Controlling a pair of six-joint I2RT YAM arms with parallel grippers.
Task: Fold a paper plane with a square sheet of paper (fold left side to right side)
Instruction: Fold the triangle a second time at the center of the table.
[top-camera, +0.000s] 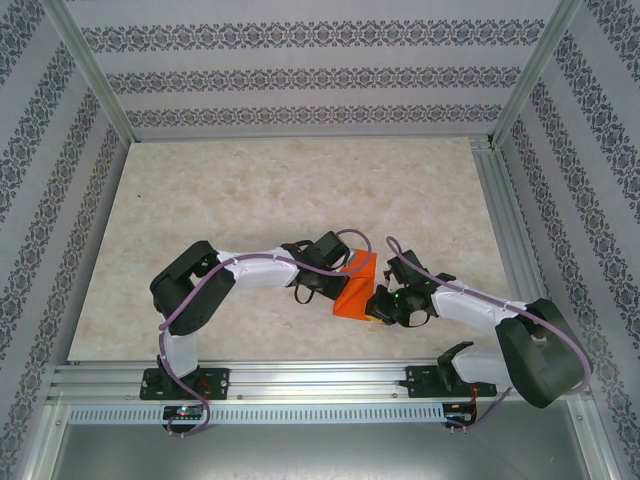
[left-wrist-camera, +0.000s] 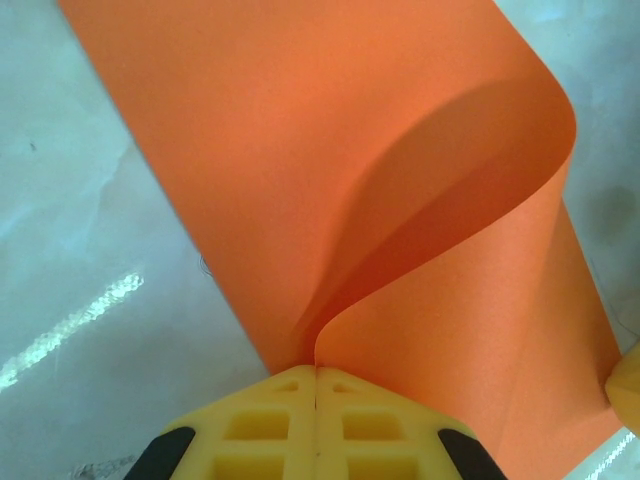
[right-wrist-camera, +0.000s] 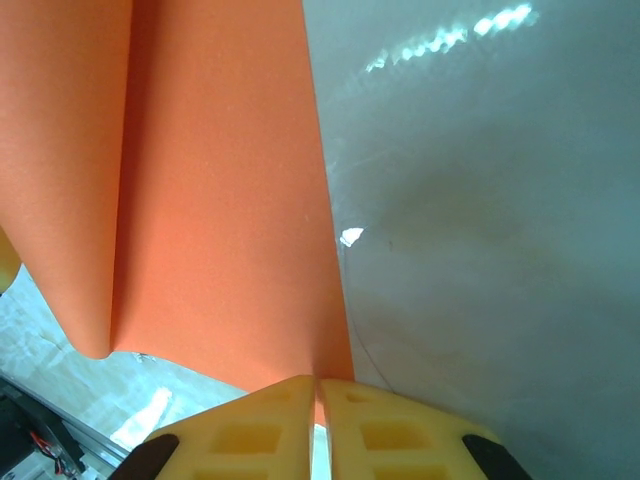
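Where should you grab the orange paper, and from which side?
By a thin edge, coming in mostly from above, low over the table. An edge of the orange paper slips between two fingers. The left fingers pinch the side that curls up and over; the right fingers are at an edge on the other side.

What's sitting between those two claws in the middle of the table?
Just the orange paper. The top view shows it stretching from the left gripper to the right gripper, and the wrist views show only the left one pinching an edge of it.
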